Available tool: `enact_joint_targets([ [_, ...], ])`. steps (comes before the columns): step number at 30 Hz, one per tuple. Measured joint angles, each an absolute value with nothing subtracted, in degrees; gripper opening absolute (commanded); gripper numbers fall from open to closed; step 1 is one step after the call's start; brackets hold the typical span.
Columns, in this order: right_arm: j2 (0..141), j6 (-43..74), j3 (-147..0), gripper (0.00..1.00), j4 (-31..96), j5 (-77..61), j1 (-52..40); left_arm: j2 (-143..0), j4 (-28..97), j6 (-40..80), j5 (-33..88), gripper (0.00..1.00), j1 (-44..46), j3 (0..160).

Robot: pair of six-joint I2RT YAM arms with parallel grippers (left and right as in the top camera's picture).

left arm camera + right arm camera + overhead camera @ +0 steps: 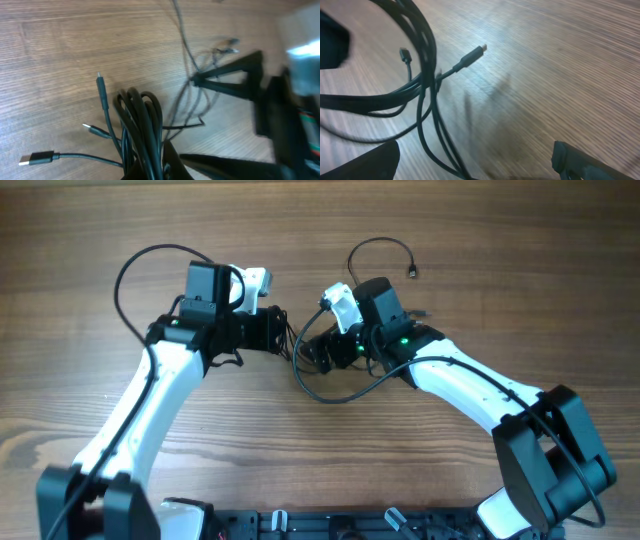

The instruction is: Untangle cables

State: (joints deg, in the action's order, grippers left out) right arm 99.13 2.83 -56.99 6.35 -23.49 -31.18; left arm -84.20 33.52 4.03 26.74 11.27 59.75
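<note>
The cables lie bunched between my two grippers at the middle of the table. One strand arcs away to a plug. In the left wrist view the cables form a looped dark bundle with three plug ends spread to the left. My left gripper is shut on the base of that bundle. My right gripper stands wide open low over the table. A couple of strands of the cables run between its fingers near the left one, touching neither.
The right gripper's black fingers show close by in the left wrist view. A thicker black arm wire loops out to the left of the left arm. Bare wooden table surrounds the arms.
</note>
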Motion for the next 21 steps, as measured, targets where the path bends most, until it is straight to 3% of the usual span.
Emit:
enact_joint_targets([
  [5, 99.15, -3.25, -56.99, 1.00, 6.20, -28.91, -31.18, -79.33, 37.80, -0.25, 29.89, 0.04, 10.70, 59.86],
  [11, 101.56, -7.49, -56.99, 0.97, 6.85, -35.83, -31.38, -77.97, 36.53, -1.43, 42.59, 0.04, 3.31, 59.86],
  [13, 103.18, -7.88, -56.99, 0.79, 6.42, -36.42, -32.16, -77.97, 35.97, -1.45, 46.04, 0.04, 1.74, 59.86],
  [14, 103.70, -8.05, -56.99, 0.61, 5.61, -36.64, -32.53, -77.97, 35.70, -1.45, 50.59, 0.04, 0.56, 59.86],
  [15, 103.94, -7.81, -56.93, 0.29, 3.53, -36.69, -32.67, -77.97, 35.66, -1.45, 52.56, 0.04, 0.40, 59.86],
  [16, 103.94, -6.94, -56.88, 0.08, 2.42, -36.40, -32.71, -77.97, 35.62, -1.45, 53.63, 0.05, 0.40, 59.86],
  [18, 103.94, -4.67, -56.86, 0.04, -0.25, -35.59, -32.71, -77.97, 35.68, -1.45, 54.81, 0.24, 0.40, 59.86],
  [21, 103.55, 3.40, -56.93, 0.04, 0.43, -34.76, -30.89, -77.95, 35.83, -1.87, 54.65, 0.35, 0.40, 59.86],
])
